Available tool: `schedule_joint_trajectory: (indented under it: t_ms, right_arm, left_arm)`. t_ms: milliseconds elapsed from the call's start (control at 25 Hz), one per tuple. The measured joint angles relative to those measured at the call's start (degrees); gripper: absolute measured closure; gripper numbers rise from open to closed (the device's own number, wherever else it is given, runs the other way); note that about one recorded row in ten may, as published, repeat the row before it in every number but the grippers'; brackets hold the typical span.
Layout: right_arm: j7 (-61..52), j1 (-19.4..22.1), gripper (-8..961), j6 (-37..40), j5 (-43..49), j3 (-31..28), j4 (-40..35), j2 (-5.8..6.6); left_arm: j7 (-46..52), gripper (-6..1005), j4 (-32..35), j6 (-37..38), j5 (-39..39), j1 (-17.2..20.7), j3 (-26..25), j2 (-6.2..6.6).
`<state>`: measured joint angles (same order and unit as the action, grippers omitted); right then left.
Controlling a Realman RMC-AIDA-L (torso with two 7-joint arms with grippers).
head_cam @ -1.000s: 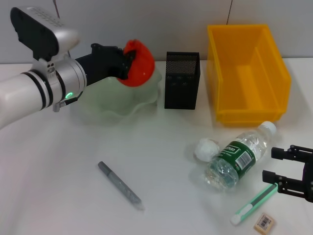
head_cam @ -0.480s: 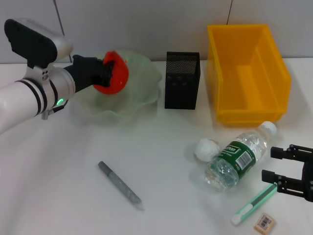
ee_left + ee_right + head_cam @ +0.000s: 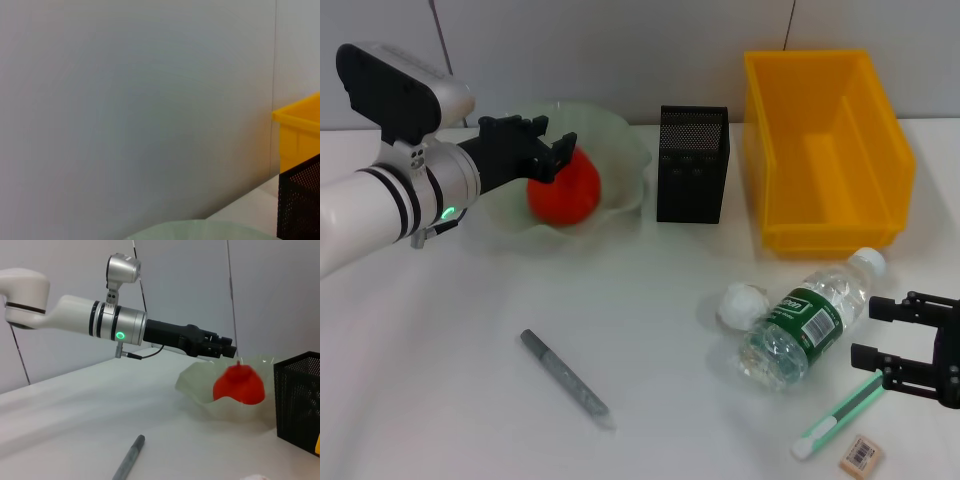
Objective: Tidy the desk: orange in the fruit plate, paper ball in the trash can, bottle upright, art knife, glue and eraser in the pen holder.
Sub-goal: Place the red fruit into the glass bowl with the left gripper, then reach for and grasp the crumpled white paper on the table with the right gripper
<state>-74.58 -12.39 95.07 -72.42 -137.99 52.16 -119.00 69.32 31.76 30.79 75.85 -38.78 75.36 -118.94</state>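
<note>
While the left wrist view misses it, the orange (image 3: 564,190) fills the fruit plate (image 3: 625,150)

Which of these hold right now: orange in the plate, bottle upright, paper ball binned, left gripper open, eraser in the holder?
1. The orange sits in the fruit plate. True.
2. The bottle stands upright. False: it lies on its side.
3. The paper ball is in the trash can. False: it lies on the table beside the bottle.
4. The left gripper is open above the orange. True.
5. The eraser is in the pen holder. False: it lies on the table near the right gripper.
</note>
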Motion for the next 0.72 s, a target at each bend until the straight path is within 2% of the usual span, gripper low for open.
schedule_joint_trajectory:
  t_ms: [400,640,720]
  right_arm:
    - [-0.6,-0.04,262,-0.3,0.1,-0.2,0.09,0.16]
    - [-4.06,-1.17,261,-0.29,1.05,0.11,2.47,0.58]
    - [-7.16,-2.18,261,-0.33,2.98,0.14,5.0,0.56]
  left_arm:
    - [-0.2,405,1.64,3.38,0.53,0.66,0.33,0.27]
    - [0.43,172,6.81,18.05,0.63,5.67,-1.74,0.93]
    - [0.15,171,8.99,23.24,0.66,8.0,-2.32,1.2]
